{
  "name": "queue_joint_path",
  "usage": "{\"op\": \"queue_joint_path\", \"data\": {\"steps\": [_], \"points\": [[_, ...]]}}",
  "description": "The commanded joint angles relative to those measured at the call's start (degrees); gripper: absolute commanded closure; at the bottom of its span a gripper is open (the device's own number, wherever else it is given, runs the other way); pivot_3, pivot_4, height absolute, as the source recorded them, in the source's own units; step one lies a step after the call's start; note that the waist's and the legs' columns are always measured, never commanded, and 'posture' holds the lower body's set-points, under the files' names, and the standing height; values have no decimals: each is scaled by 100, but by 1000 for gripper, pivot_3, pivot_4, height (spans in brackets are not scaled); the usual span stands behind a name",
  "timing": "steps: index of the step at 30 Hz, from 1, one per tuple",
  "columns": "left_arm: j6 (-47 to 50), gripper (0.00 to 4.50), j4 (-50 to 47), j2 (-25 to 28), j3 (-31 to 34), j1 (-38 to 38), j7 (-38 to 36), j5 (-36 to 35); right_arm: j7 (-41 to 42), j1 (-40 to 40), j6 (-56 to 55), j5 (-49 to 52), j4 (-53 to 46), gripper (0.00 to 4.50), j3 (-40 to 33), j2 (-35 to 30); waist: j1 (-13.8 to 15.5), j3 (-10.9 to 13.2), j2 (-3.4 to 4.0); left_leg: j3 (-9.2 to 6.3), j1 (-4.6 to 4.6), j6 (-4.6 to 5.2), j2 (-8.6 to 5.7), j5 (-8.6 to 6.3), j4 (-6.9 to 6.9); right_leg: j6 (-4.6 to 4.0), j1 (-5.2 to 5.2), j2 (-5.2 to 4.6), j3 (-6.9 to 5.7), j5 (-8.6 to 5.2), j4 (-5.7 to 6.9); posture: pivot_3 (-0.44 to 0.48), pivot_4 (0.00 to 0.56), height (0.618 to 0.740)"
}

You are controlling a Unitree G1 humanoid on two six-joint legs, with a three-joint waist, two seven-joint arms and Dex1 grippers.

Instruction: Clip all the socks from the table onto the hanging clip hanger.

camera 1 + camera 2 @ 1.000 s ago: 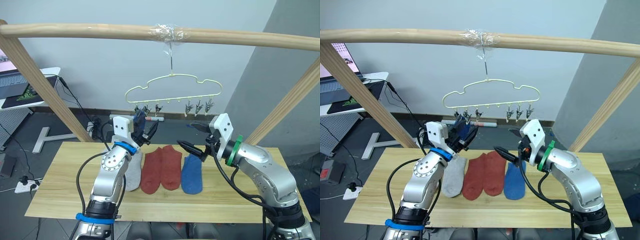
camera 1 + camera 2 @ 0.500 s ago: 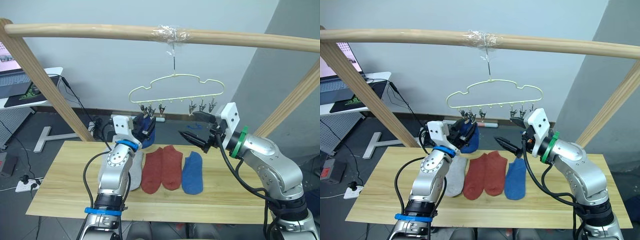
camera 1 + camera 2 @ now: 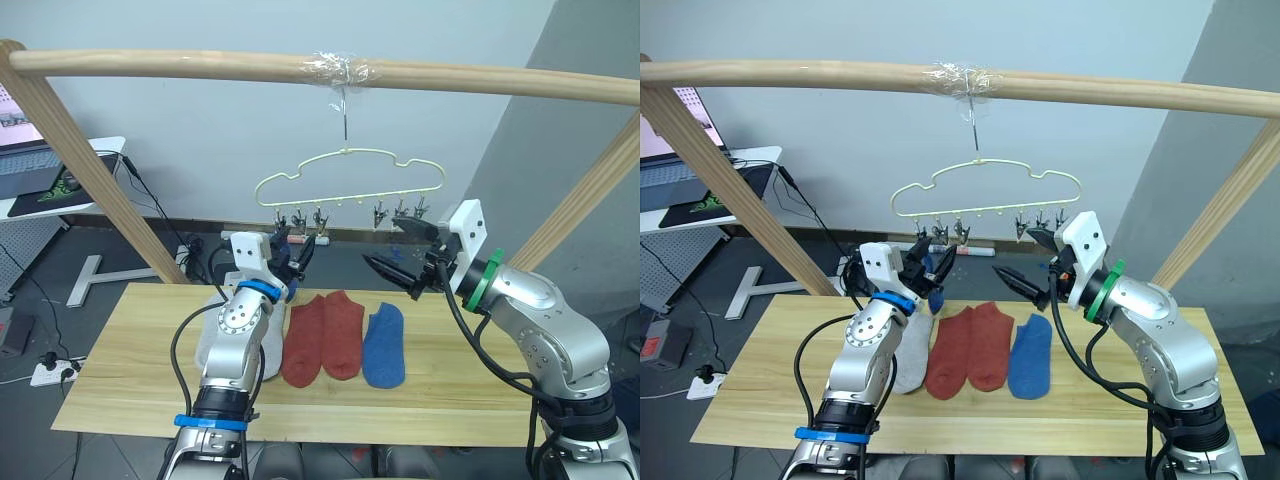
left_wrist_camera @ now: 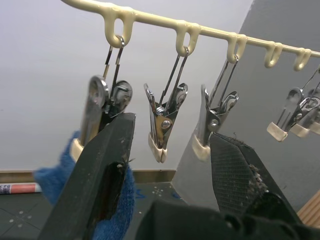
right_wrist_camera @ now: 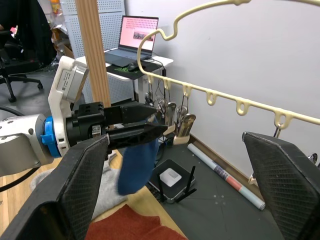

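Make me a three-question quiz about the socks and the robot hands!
1. Where do the red socks lie?
A on the table
B on the clip hanger
C on the floor
2. What colour is the sock up by the clip hanger?
A grey
B blue
C red
3. How is the right gripper?
A open
B shut
C shut on a sock

Answers:
1. A, both lie flat on it.
2. B, blue cloth hangs by the leftmost clip.
3. A, its fingers stand wide apart with nothing between.

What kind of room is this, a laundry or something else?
Probably a lab or office test area, not a laundry: the clip hanger is taped to a makeshift wooden bar, and a desk with an open laptop stands beside it.
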Motion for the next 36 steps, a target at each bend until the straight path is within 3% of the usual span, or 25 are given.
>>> {"op": "queue_joint_path", "data": {"steps": [1,9,15,36], "points": [[-226,1796,-48,-96,1,-217,177,108,31,-137,-115,156,-153,0,-103,-9,0,0,0,0,0,0,-1,0,8,0,0,0,0,0,6,78,69,740],[-370,1796,159,-139,-18,-388,317,247,446,-214,-268,195,-316,0,91,-321,-10,0,0,-2,12,0,-3,0,52,3,29,2,1,0,23,75,72,740],[-464,1796,181,-89,34,-435,649,526,365,-225,-297,214,-302,0,105,-286,-8,0,0,-5,23,0,-2,0,53,4,42,2,0,0,23,79,77,740],[-389,1796,300,-182,-21,-499,607,498,253,-236,-208,315,-274,0,39,-236,-8,0,0,-6,26,0,-2,0,51,4,45,2,0,0,22,76,80,740]]}}
